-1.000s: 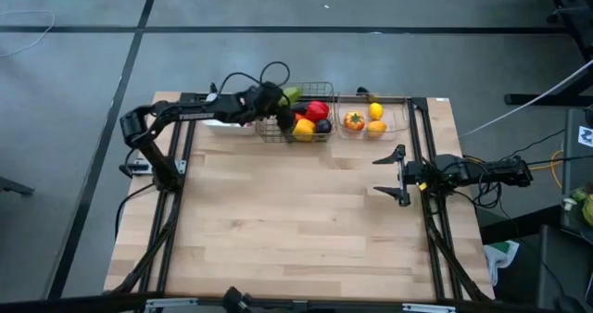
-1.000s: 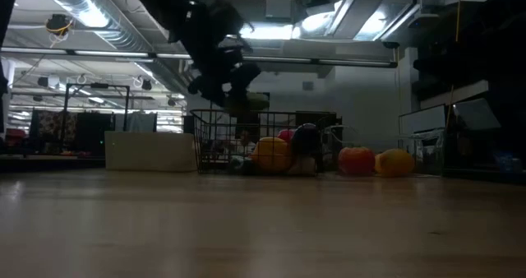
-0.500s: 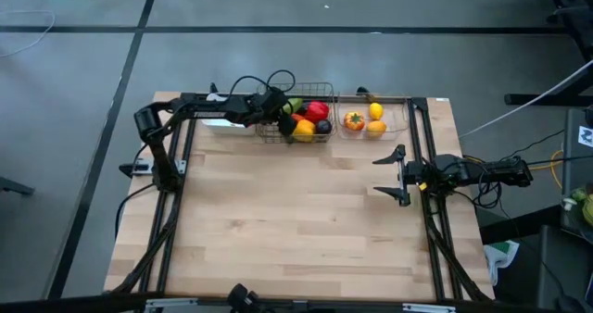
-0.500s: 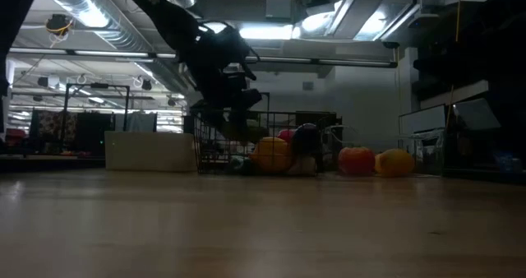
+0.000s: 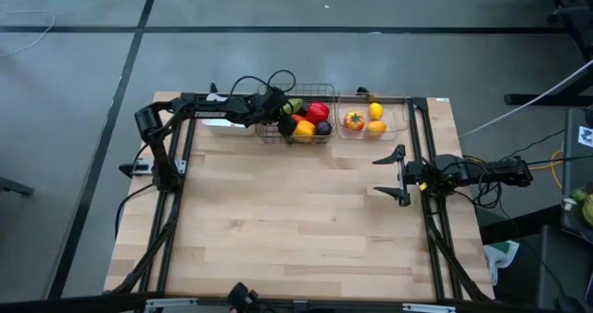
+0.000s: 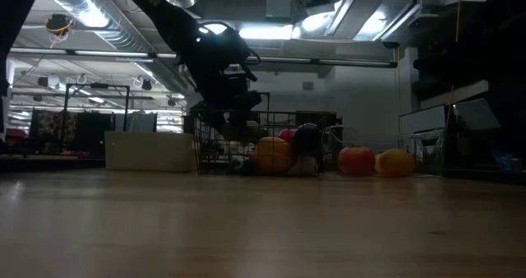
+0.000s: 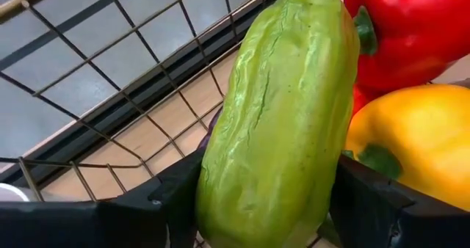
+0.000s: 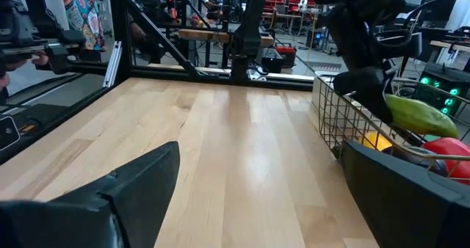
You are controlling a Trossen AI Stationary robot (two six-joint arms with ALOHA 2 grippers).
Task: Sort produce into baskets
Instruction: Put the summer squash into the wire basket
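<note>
My left gripper (image 5: 281,109) reaches down into the grey wire basket (image 5: 326,139) at the table's far edge, shut on a green cucumber (image 7: 279,116). In the basket beside the cucumber lie a red pepper (image 7: 411,28) and a yellow pepper (image 7: 418,138), with a dark purple piece (image 5: 323,126) near them. The clear bin (image 5: 397,118) to the right holds an orange-red fruit (image 5: 354,120), a lemon (image 5: 375,110) and an orange piece (image 5: 375,128). My right gripper (image 5: 394,176) waits open at the table's right edge. My left gripper pinches the cucumber's near end (image 7: 220,197) between its two fingers, one on each long side. The fingers slant down from the table's left and lie along the cucumber. It sticks out past them (image 8: 415,114), tilted down. Whether its far end rests on the peppers, I cannot tell.
A white tray (image 5: 222,123) stands left of the wire basket along the far edge. The bare wooden tabletop (image 5: 296,220) stretches from the containers to the near edge. Black frame rails (image 5: 422,137) run along both sides.
My left gripper has gone straight down, carrying the cucumber from above the wire basket's rim into the basket beside the peppers. It has stayed shut on the cucumber and has kept still for the last half second.
</note>
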